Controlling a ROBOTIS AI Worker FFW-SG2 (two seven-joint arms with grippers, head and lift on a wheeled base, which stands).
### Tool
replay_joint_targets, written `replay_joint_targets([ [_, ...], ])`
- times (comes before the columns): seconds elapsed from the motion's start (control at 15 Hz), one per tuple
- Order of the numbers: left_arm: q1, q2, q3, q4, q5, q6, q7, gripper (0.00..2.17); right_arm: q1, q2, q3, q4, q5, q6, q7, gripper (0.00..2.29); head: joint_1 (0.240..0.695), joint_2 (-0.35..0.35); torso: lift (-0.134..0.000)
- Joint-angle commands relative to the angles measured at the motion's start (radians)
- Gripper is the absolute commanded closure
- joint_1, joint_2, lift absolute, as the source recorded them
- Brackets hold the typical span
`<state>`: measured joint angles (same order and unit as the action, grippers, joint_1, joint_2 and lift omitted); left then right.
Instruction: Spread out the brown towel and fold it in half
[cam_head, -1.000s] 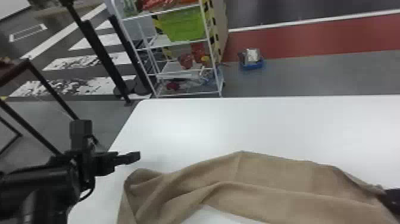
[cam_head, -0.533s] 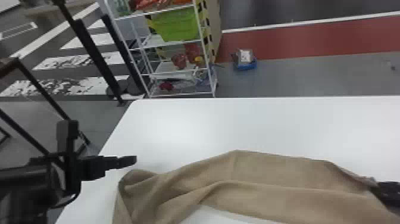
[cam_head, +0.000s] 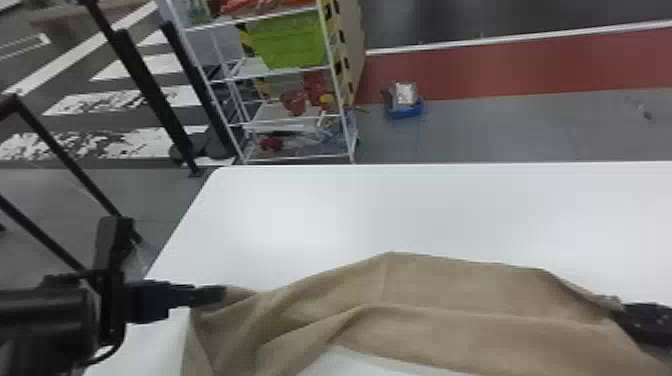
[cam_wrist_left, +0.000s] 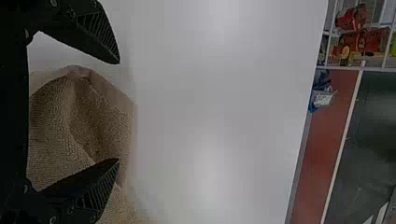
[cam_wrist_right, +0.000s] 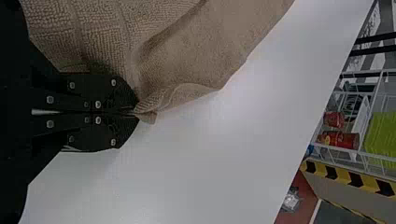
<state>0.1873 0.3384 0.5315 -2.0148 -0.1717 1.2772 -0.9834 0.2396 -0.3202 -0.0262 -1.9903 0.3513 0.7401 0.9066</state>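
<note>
Since size goes first, I start with the white tabletop (cam_head: 340, 215), which spans the head view; beyond its far edge stands the white rack (cam_head: 295, 159). Next, the brown towel (cam_head: 450, 290): it lies across the near part of the tabletop, uneven, with a long diagonal fold and bunched cloth at its left end. Layout about the same as a second ago, peak included.

My left tool (cam_head: 223, 294) has changed most: it was short of the towel's left end, with white surface between, and now its tips overlap that end in the head view. Left wrist view: fingers spread, bunched cloth between them.

My right tool (cam_head: 621, 309) is pressed together, pinching the towel's edge at the right end; it has shifted slightly inward and shows more than a second ago. Smallest, the blue tray (cam_head: 406, 114) is on the floor beyond.
</note>
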Motion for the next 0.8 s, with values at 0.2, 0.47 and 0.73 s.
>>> replay_joint_targets([
  [0.2, 0.014, -0.009, -0.002, -0.007, 0.008, -0.002, -0.021, 0.2, -0.013, -0.002, 0.0, 0.007, -0.012, -0.001, 0.0, 1.66, 0.695, 0.283, -0.124],
  [0.47, 0.012, -0.013, -0.022, -0.004, 0.005, -0.014, -0.012, 0.21, -0.008, 0.001, -0.001, 0.005, -0.012, -0.001, 0.0, 1.66, 0.695, 0.274, -0.124],
  [0.73, 0.011, -0.015, -0.028, -0.002, -0.002, -0.032, -0.008, 0.42, -0.002, 0.0, -0.009, -0.001, -0.026, -0.004, 0.0, 1.66, 0.695, 0.267, -0.124],
])
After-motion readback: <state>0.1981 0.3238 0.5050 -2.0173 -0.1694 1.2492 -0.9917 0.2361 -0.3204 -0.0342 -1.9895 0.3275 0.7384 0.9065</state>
